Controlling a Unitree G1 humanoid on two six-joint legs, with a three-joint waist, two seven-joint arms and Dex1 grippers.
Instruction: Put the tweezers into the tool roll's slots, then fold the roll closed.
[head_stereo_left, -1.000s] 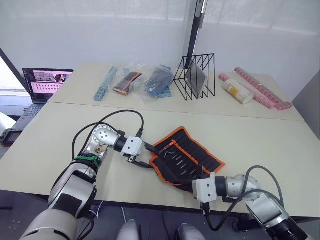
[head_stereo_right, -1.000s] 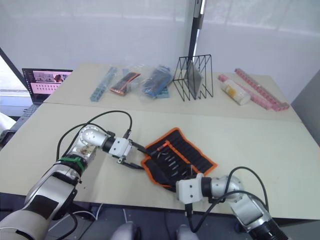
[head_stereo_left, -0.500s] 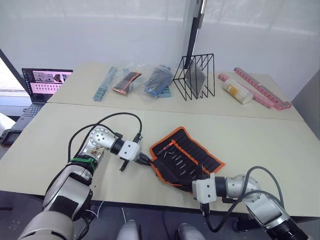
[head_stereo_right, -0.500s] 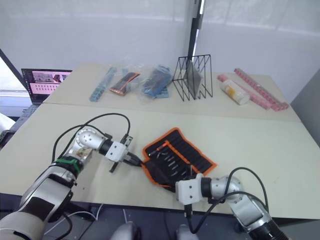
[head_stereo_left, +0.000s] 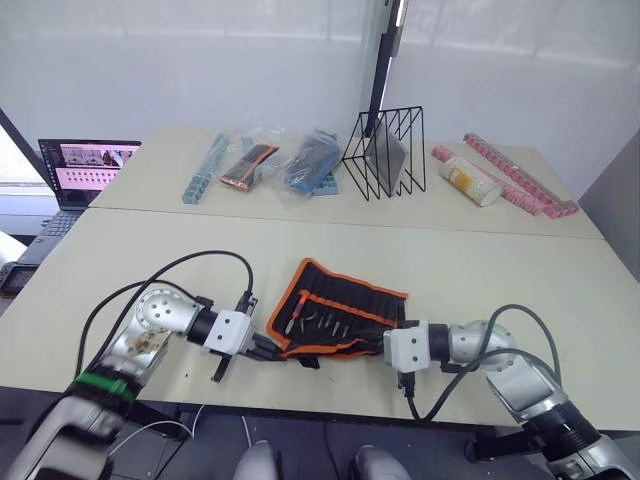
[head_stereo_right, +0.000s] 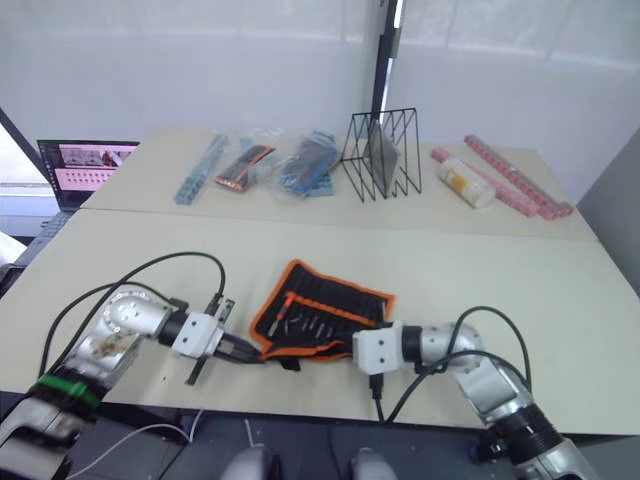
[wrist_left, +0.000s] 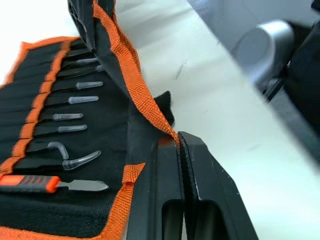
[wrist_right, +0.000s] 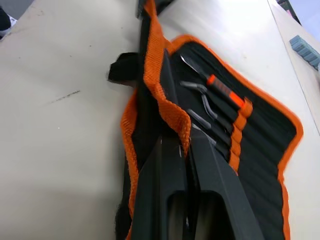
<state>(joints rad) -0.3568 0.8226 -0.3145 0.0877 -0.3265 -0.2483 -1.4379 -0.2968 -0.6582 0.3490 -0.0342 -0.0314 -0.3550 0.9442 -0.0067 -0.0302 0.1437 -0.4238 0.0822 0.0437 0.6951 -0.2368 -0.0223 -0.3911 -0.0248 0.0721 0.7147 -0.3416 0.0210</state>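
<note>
Folding is under way: the tweezers (wrist_left: 75, 100) already sit in the slots (wrist_left: 37, 107) of the tool roll (head_stereo_left: 340, 305), which lies open on the table (head_stereo_left: 500, 270) between the two arms. Both arms reach low and inward along the near edge, the left gripper (head_stereo_left: 262, 347) and right gripper (head_stereo_left: 378, 344) each with jaws clamped on the roll's orange-bound near hem. By the look of it, the next move calls for lifting that hem together and carrying it over the tweezers.
</note>
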